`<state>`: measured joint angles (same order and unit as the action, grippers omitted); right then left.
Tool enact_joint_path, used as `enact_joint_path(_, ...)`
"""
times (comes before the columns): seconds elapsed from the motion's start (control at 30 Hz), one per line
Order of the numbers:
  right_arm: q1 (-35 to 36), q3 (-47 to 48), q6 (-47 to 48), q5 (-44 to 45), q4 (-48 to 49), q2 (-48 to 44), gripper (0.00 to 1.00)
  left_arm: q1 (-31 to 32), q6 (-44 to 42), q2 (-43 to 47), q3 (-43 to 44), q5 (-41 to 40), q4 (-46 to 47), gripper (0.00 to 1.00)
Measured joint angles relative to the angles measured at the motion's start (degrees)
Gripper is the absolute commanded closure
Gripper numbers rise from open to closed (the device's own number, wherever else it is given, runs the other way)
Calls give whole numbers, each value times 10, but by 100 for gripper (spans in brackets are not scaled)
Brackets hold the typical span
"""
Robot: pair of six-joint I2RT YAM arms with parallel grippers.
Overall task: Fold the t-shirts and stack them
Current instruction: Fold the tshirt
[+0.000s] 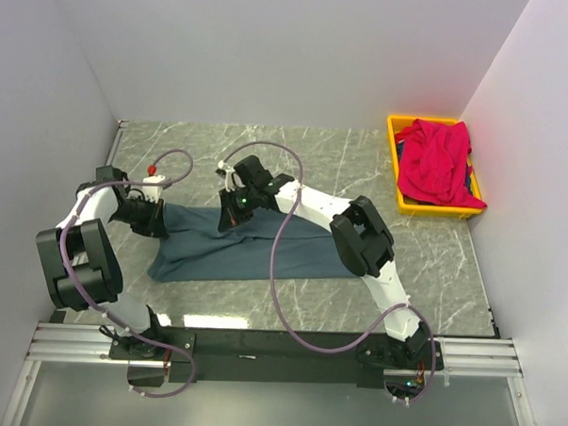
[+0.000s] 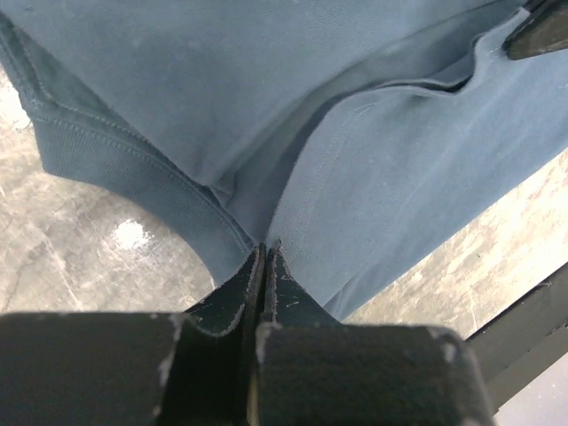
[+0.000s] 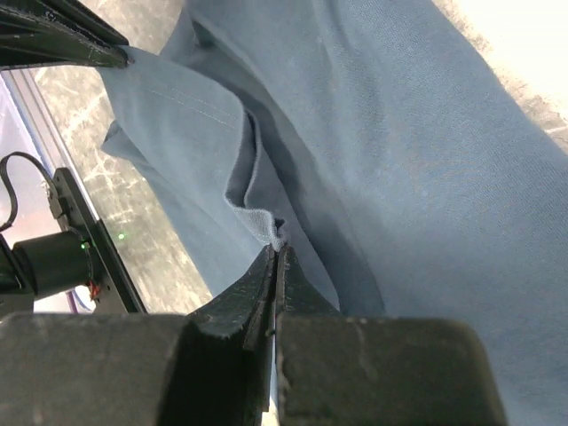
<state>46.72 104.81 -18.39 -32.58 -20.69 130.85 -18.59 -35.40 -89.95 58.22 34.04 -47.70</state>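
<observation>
The slate blue-grey t-shirt [image 1: 254,248] lies folded in a long band across the middle of the table. My left gripper [image 1: 157,220] is shut on its left end; the left wrist view shows the cloth [image 2: 373,177] pinched at the fingertips [image 2: 264,250]. My right gripper [image 1: 229,213] is shut on a fold inside the shirt, left of the middle; the right wrist view shows a hem fold [image 3: 257,222] clamped at the tips [image 3: 277,250]. The crimson red t-shirt [image 1: 439,161] lies crumpled in the yellow bin [image 1: 397,166] at the far right.
White walls close in the table on the left, back and right. The black rail [image 1: 259,349] with both arm bases runs along the near edge. Purple cables [image 1: 281,241] loop over the shirt. The marble tabletop [image 1: 296,152] shows behind the shirt.
</observation>
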Motion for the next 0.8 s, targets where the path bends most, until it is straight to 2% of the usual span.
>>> enact_joint_path(0.4, -40, -47, -17, 0, 17, -17, 100, 34, -8, -13, 17, -1, 18, 99)
enact_joint_path(0.8, -61, -71, -26, -4, 28, -17, 100, 70, 8, -68, 58, -15, 68, 93)
